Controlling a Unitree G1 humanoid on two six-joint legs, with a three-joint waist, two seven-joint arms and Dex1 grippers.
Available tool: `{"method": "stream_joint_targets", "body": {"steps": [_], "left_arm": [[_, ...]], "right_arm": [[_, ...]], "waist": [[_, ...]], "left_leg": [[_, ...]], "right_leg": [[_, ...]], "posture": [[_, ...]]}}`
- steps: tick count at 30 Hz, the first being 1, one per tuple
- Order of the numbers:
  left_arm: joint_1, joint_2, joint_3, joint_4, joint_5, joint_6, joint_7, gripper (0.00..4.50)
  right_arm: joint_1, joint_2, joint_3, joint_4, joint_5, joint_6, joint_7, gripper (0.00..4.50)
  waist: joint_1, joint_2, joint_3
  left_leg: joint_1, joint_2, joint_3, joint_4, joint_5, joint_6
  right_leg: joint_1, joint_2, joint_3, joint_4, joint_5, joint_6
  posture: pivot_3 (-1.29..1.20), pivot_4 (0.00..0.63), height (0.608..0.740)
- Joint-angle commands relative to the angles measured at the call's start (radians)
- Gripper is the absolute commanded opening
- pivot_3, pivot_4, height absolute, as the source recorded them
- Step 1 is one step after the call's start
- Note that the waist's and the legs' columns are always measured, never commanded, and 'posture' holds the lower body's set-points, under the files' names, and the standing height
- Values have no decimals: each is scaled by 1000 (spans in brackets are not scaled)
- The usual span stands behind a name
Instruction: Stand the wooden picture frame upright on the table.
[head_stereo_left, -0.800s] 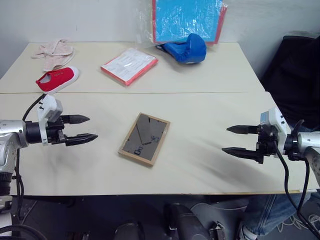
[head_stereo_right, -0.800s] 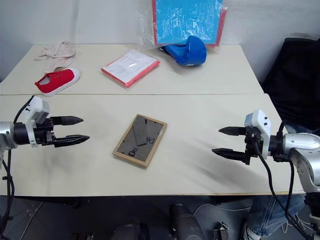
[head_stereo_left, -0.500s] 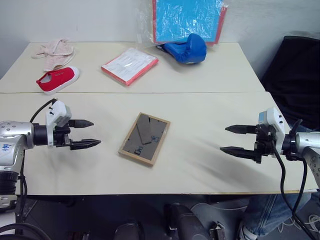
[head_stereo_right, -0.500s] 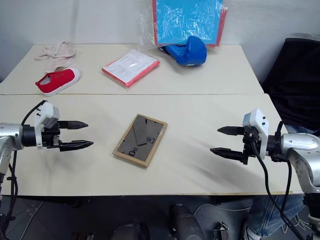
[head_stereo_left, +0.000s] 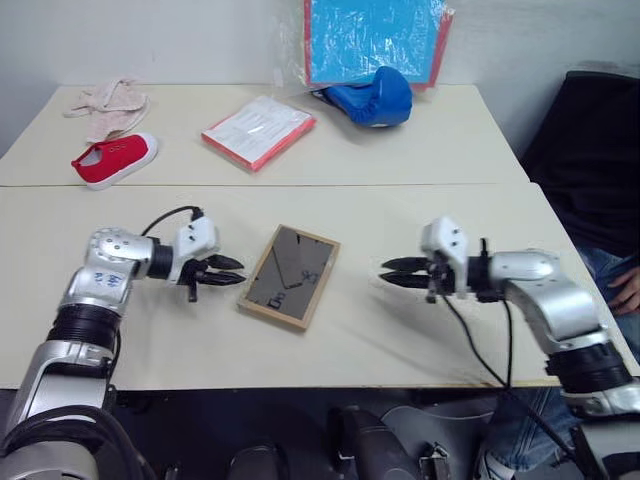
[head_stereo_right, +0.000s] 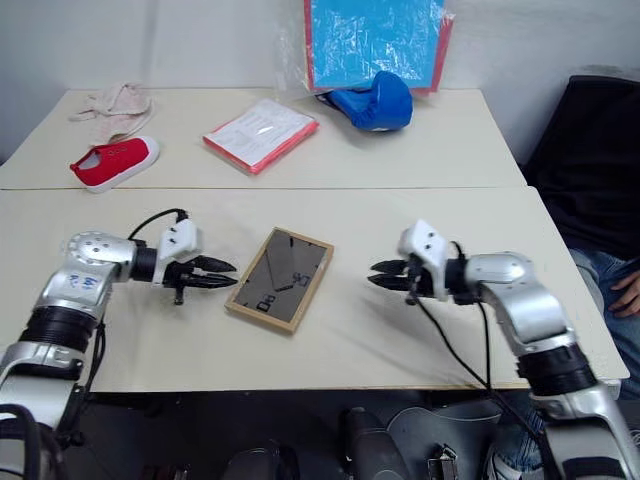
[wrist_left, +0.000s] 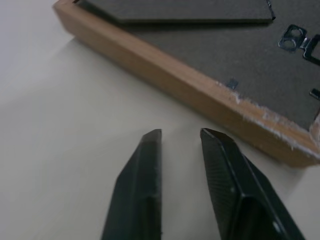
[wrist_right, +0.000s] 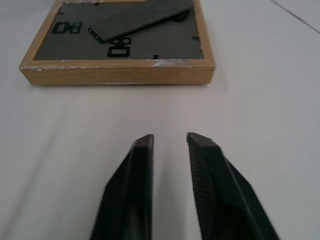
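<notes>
The wooden picture frame (head_stereo_left: 289, 276) lies flat on the table (head_stereo_left: 400, 150), dark back up (its fold-out stand folded against the back), on the near section just in front of the seam. The left gripper (head_stereo_left: 232, 271) hovers just beside the frame's left long edge, tips pointing at it, fingers (wrist_left: 145, 170) drawn nearly together with a slim gap and nothing between them. The right gripper (head_stereo_left: 392, 272) sits to the right of the frame, a little apart from its edge, also aimed at it, its fingers (wrist_right: 137, 170) likewise close together and empty. Beyond the frame, on the far section, lie a red-edged booklet (head_stereo_left: 258, 130), a red shoe (head_stereo_left: 114, 158) with a pale cloth (head_stereo_left: 105, 100) behind it, and a blue boxing glove (head_stereo_left: 372, 98) resting against a blue board (head_stereo_left: 374, 38)
</notes>
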Motion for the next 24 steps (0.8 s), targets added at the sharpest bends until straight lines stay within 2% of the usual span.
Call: {"method": "stream_joint_targets", "body": {"steps": [1,2,5,9,15,18,21,24], "left_arm": [[-4,-6,-1,-20,-10,15,-39,154],[0,-12,2,-30,-15,29,-39,24],[59,-20,11,-156,-71,151,-62,24],[155,-34,42,-343,-139,324,-19,24],[254,-17,96,-466,-203,543,75,24],[258,16,144,-463,-270,789,120,586],[245,39,201,-484,-402,1122,144,1496],[237,26,245,-503,-485,1311,185,2418]], "right_arm": [[-64,62,54,77,-75,-74,-8,0],[-76,78,63,97,-89,-86,-10,0],[-122,139,96,164,-140,-103,-38,0],[-150,174,101,218,-170,-136,-40,0],[-149,164,100,211,-192,-159,-26,0],[-117,99,120,125,-202,-177,52,0],[-100,47,148,66,-233,-219,110,0],[-96,39,167,55,-266,-260,117,0]], "waist": [[-3,0,0],[-3,0,0],[-7,0,0],[-20,0,0],[-25,0,0],[-22,0,0],[-24,0,0],[-24,0,0]], "left_leg": [[-1,0,0,0,0,0],[-3,0,0,1,0,0],[-14,0,0,8,0,0],[-15,0,0,12,0,0],[-14,0,-1,18,0,0],[-14,-1,-2,17,0,0],[-15,0,-3,17,0,0],[-14,-1,-3,17,0,0]], "right_leg": [[-2,0,0,0,0,0],[-4,0,0,2,0,0],[-15,-1,0,8,0,0],[-14,-2,0,11,0,0],[-13,-2,0,18,0,-1],[-13,-2,0,18,0,-1],[-13,-2,-1,17,0,-1],[-12,-2,-1,17,0,-1]], "posture": [[0,150,740],[0,150,740],[0,150,740],[0,150,740],[0,150,740],[0,150,740],[0,150,740],[0,150,740]]}}
